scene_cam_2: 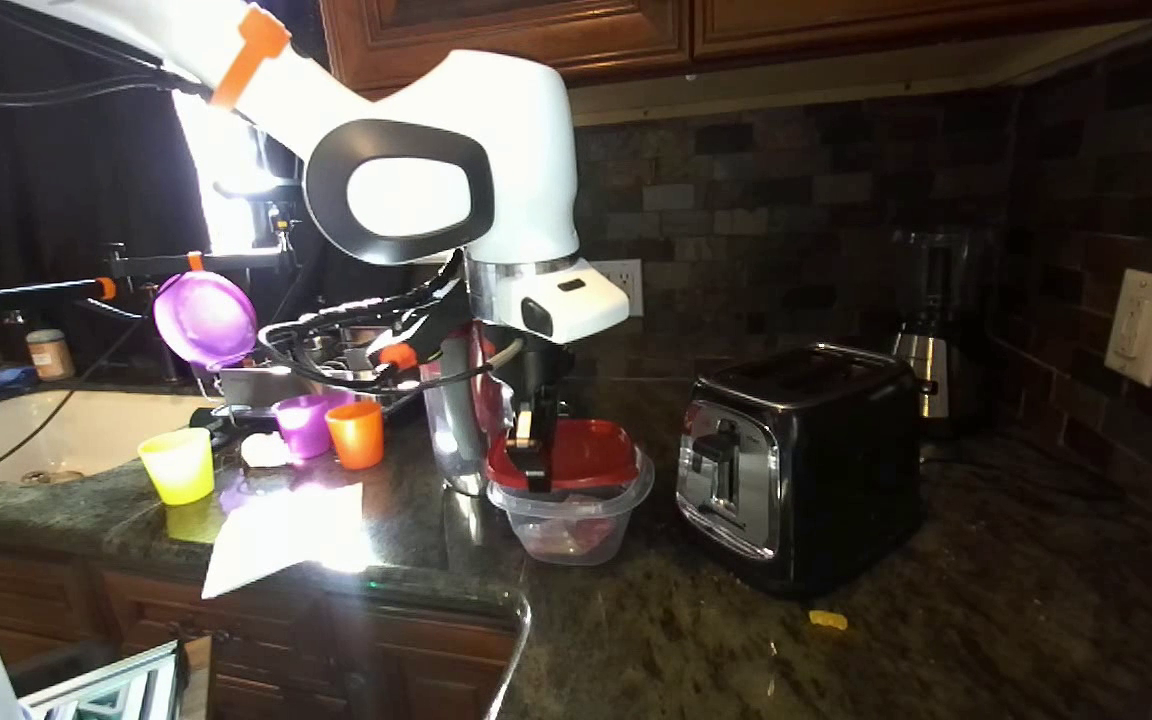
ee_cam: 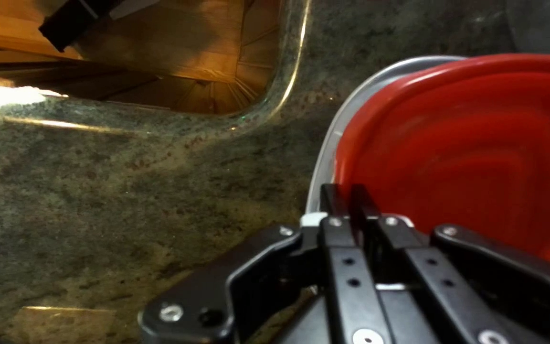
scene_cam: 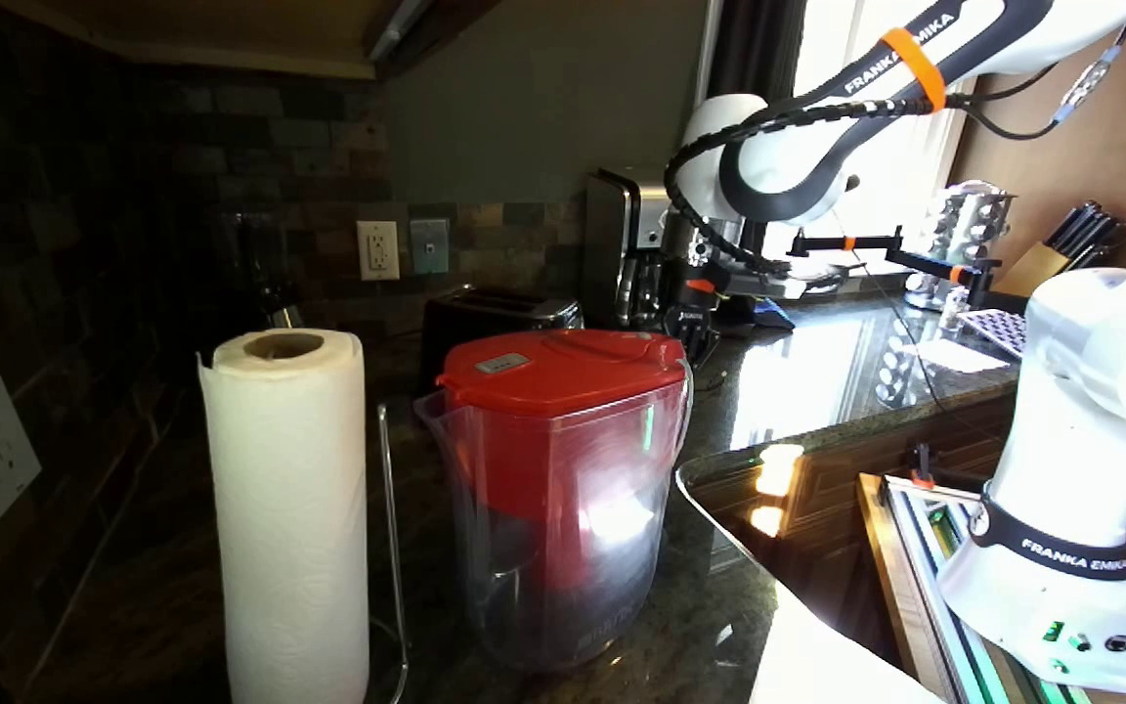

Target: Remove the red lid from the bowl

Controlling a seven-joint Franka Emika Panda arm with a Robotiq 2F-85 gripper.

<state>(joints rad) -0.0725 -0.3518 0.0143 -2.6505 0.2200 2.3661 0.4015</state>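
You had the red lid over the mouth of the bowl, a clear plastic one with a wide rim. The lid was glossy and deep red, squarish with rounded corners, its raised edge stepping down through ridges to a sunken, darker middle. In the wrist view it sat a little askew over the bowl, whose greyish rim showed beyond one side; you could not tell from these views how far the two touched. Your end effector was clenched on the lid's edge, the red plastic pinched in its narrow grip. The bowl stood on the dark speckled bench, near the black toaster. Farther along, in an exterior view, were the orange cup, the purple cup and the yellow cup.
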